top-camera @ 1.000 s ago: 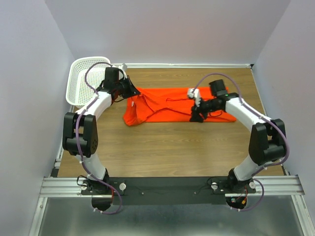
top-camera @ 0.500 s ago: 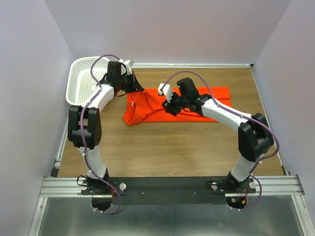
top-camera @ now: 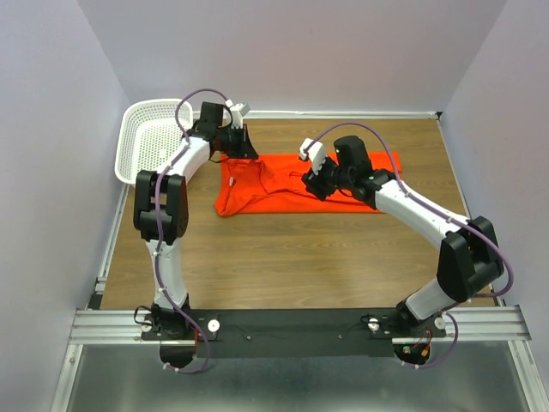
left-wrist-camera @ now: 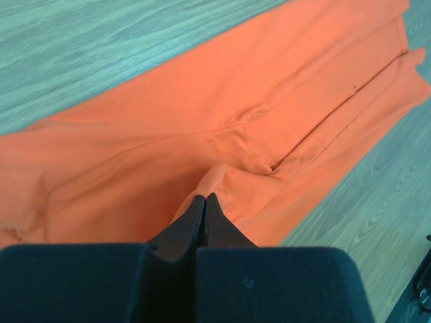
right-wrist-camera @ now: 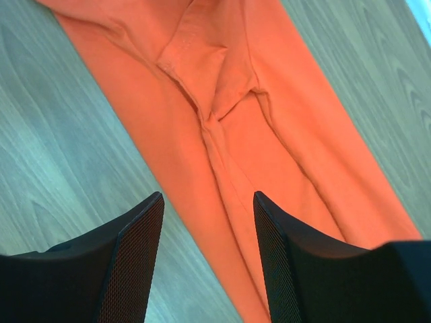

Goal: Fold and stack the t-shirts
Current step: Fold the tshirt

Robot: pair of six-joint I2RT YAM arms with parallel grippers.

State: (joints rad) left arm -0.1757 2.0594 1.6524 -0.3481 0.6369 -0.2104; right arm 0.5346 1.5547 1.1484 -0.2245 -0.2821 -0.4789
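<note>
The left gripper (left-wrist-camera: 204, 202) is pinched tight on a raised fold of the orange-red t-shirt (left-wrist-camera: 202, 114), the rest of the cloth lying flat on the table (left-wrist-camera: 81, 40) ahead of its fingertips. The right gripper (right-wrist-camera: 207, 202) hangs above the shirt's wrinkled middle, jaws well apart, nothing between them

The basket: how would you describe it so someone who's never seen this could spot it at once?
Start at the wooden table and go to its far left corner. There sits the basket, beside an orange-red t-shirt spread on the wood. It alone is white, with open mesh walls.
</note>
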